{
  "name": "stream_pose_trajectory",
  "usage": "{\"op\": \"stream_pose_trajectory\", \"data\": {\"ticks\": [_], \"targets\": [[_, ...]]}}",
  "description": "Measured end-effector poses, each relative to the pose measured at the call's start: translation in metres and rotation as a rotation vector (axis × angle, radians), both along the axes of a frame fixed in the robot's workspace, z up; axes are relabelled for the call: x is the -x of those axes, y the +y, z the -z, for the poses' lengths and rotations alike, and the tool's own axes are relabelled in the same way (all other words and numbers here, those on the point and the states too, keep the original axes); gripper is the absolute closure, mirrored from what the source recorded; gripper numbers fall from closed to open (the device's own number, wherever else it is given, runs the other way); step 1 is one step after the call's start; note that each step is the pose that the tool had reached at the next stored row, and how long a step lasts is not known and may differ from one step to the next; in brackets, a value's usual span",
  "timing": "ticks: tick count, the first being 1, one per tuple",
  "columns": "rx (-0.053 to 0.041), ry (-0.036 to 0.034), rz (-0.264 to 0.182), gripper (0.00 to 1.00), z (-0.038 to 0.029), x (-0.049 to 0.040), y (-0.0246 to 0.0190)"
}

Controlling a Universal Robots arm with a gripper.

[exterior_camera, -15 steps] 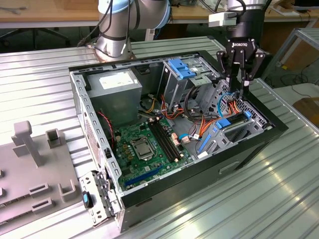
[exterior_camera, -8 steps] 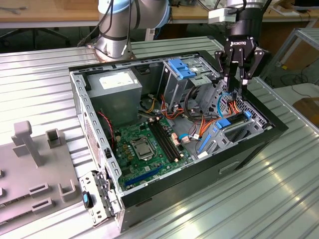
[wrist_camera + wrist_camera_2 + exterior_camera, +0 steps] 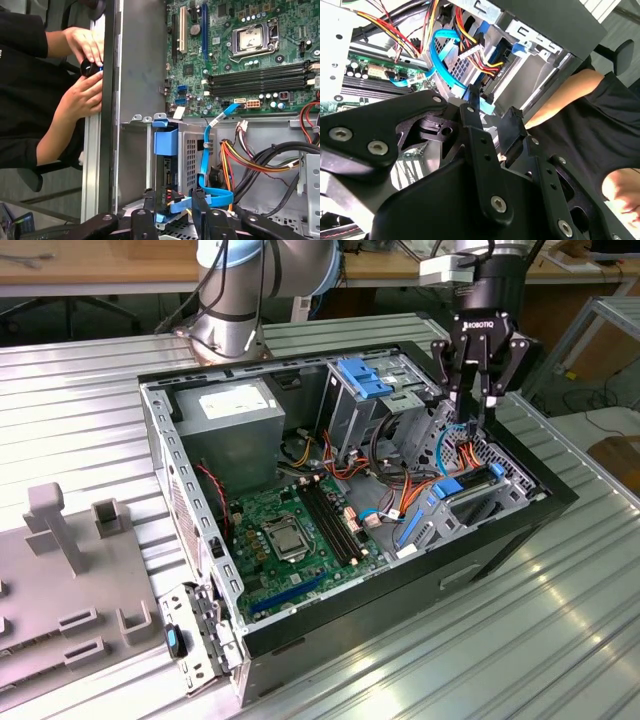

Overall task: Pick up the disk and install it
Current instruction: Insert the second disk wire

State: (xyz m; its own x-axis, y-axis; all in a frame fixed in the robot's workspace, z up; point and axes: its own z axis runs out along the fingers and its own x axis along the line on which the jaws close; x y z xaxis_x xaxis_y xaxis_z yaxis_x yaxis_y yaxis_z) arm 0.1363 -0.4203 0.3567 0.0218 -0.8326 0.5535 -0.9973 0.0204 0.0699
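Note:
My gripper (image 3: 478, 408) hangs over the open computer case (image 3: 560, 502), at its corner on the exterior view's right. Its fingers (image 3: 146, 201) are open, a gap apart, with nothing clamped between them. In the first wrist view the gripper (image 3: 172, 202) straddles a narrow dark end with cable connectors, which looks like the disk (image 3: 166, 181) standing on edge in the metal drive cage (image 3: 192, 150) under a blue plastic piece (image 3: 166, 141). Its label face is hidden. In the second wrist view the gripper (image 3: 492, 114) points at blue and coloured cables (image 3: 451, 60).
A person's hands (image 3: 85, 75) hold a small black object at the case's outer wall, and the forearms lie well away from the gripper. Inside the case are a motherboard (image 3: 290, 530), a grey power-supply box (image 3: 235, 412) and wire bundles (image 3: 385, 465). A grey fixture plate (image 3: 60, 590) lies at the exterior view's left.

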Motion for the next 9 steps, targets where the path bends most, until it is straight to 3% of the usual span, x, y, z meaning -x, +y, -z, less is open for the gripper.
{"op": "stream_pose_trajectory", "data": {"ticks": [4, 5, 9], "targets": [[-0.0002, 0.0, 0.0, 0.6, 0.0004, -0.0009, -0.0001], [-0.0006, 0.0, 0.0, 0.67, 0.0007, -0.0009, -0.0001], [-0.0029, 0.0, 0.0, 0.67, 0.003, -0.001, 0.0]]}}
